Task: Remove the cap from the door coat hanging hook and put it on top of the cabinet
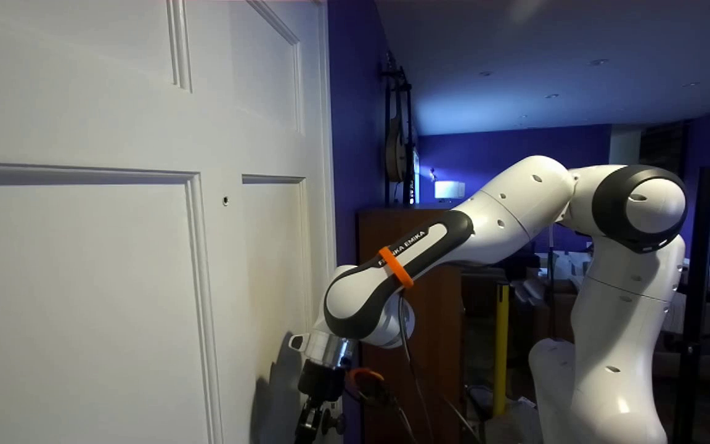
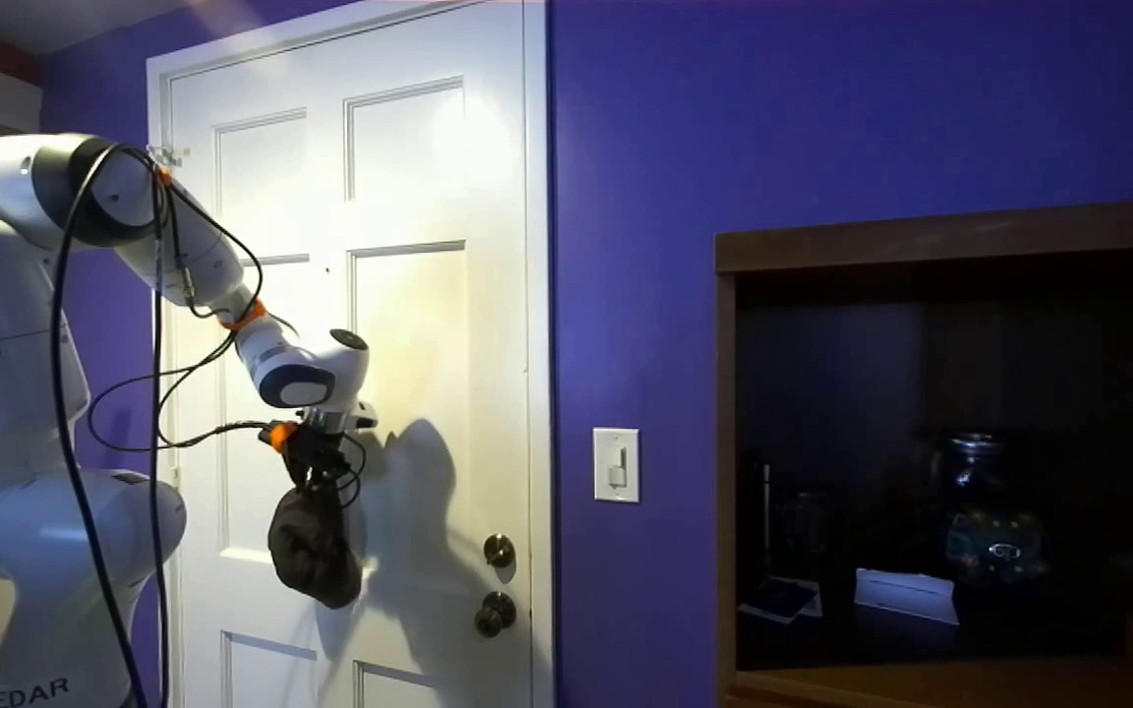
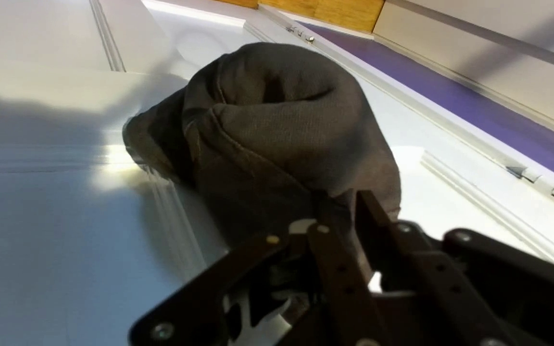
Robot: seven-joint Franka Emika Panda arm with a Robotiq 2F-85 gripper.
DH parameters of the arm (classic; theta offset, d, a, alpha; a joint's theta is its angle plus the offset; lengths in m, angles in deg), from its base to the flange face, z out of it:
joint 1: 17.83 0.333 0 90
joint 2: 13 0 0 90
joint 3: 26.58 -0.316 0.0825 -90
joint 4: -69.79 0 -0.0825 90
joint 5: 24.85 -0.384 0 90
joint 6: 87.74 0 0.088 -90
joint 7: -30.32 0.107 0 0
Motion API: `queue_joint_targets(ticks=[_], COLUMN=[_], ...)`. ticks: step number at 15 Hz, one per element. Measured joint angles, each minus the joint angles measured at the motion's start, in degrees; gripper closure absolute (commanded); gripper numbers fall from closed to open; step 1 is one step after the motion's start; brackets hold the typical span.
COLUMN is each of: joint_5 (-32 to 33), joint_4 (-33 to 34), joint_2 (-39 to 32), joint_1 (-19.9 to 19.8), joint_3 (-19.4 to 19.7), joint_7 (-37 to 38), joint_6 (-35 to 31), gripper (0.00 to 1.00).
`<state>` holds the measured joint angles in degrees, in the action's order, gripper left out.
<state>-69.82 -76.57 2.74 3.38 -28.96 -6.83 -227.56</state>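
Observation:
The dark grey-brown cap [image 2: 316, 546] hangs below my gripper [image 2: 317, 478] in front of the white door [image 2: 409, 295]. In the wrist view the cap [image 3: 286, 125] is crumpled and fills the middle, with its fabric between the two fingers of the gripper [image 3: 340, 206], which is shut on it. In an exterior view the gripper [image 1: 310, 419] points down close to the door [image 1: 96, 277]; its fingertips and the cap are out of that picture. The brown cabinet [image 1: 413, 376] stands behind the arm; its top edge also shows in an exterior view [image 2: 960, 236]. A coat hook is visible at the upper left edge of the door.
Door knobs [image 2: 496, 615] and a light switch [image 2: 616, 464] lie to the right of the gripper. The cabinet's open shelf holds a jar and a white card [image 2: 906, 595]. Loose cables [image 2: 158, 442] hang along the arm. A guitar [image 1: 395, 148] hangs on the purple wall.

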Motion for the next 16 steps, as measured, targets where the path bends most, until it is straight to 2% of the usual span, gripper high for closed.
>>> queue_joint_targets(ticks=[16], joint_5=[0.2], joint_4=[0.1], joint_2=[0.8], joint_1=[-1.4], joint_3=[-2.7], joint_7=[-1.2], joint_6=[-1.1], gripper=[0.99])
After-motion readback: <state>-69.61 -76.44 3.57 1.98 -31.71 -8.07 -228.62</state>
